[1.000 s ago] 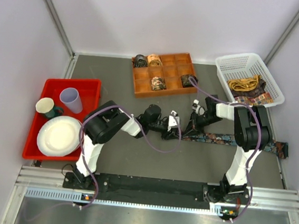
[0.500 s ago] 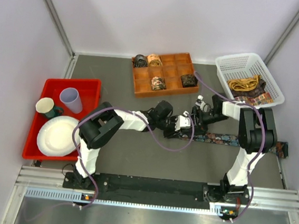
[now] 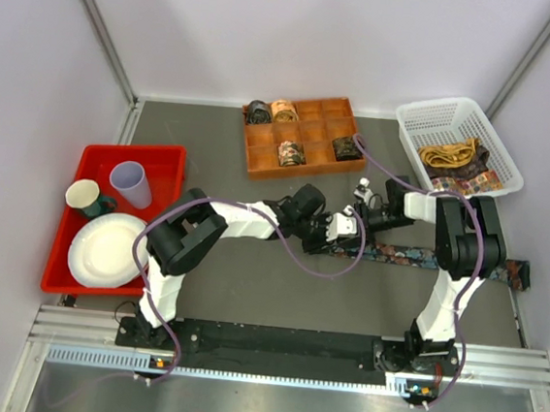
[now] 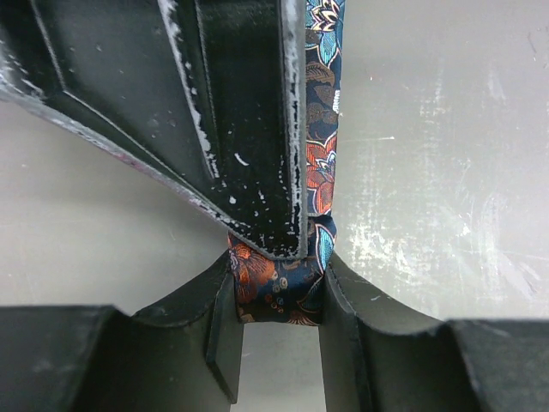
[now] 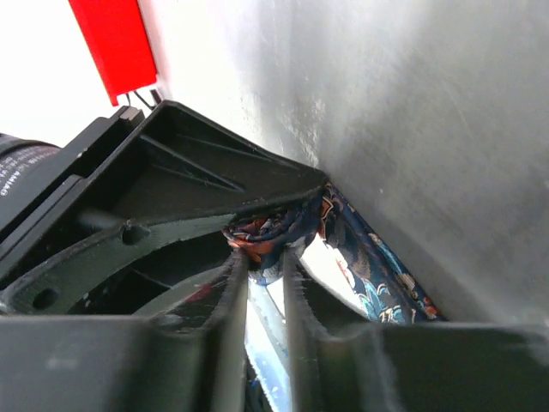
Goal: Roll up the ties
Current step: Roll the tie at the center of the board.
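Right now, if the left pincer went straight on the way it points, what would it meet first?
Beyond the tie the left pincer grips: the right pincer, its finger lying just ahead against that tie. Depth is unclear; they look nearly touching.

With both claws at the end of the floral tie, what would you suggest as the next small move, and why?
Probably turn the pinched end over once, along the flat length. The left claw and right claw are both shut on the small bunched end of the floral tie, while most of it lies flat and unrolled toward the right.
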Robot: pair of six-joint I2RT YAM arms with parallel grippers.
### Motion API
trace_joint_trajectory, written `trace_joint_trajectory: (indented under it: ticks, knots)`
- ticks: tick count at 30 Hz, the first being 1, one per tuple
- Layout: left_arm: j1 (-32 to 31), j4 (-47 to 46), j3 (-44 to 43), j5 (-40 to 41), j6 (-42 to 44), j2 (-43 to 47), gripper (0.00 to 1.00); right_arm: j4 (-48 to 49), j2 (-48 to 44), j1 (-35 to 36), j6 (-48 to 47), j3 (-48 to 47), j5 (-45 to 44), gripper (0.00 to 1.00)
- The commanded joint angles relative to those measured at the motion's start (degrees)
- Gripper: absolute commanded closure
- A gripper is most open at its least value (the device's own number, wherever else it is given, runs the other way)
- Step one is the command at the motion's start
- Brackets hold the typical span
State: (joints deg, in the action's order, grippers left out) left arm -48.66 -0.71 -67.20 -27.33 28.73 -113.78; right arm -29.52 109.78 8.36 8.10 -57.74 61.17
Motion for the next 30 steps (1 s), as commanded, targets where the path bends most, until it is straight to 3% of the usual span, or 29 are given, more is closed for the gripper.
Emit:
trace_joint_trajectory:
  ticks: [1,2,7,9,12,14,22,30]
  knots:
    - [0.1,15.2,2.0,6.6,2.0,-4.9,0.72,3.1,0.8,1.7,-0.9,0.1,-0.4,0.94]
    - [0.1,15.5,1.7,6.4,2.0,-5.1,0.62,2.7,1.6,1.7,-1.2,-0.1,-1.3,1.0]
    - [1.1,14.7,0.9,3.0,0.8,-5.7,0.43,2.2,2.9,1.6,-1.9,0.1,-7.2,1.0]
    - [2.3,12.0,1.8,0.4,-0.2,-4.8,0.35,2.6,3.0,1.6,-1.2,0.2,-9.6,1.0]
    - [5.4,2.9,5.5,-6.4,-2.1,-2.0,0.3,2.7,3.2,1.5,-0.3,-0.3,-12.2,1.0]
    - [7.0,-6.2,9.1,-10.2,-3.9,-0.7,0.29,2.9,3.3,1.6,0.5,-0.5,-15.4,1.0]
    - [8.1,-27.0,13.9,-21.2,-10.6,-3.4,0.29,2.5,3.5,1.7,2.9,-1.5,-24.6,1.0]
    - [5.8,-37.1,15.3,-19.3,-14.0,-7.9,0.31,-0.3,4.7,2.5,2.3,-3.3,-28.5,1.0]
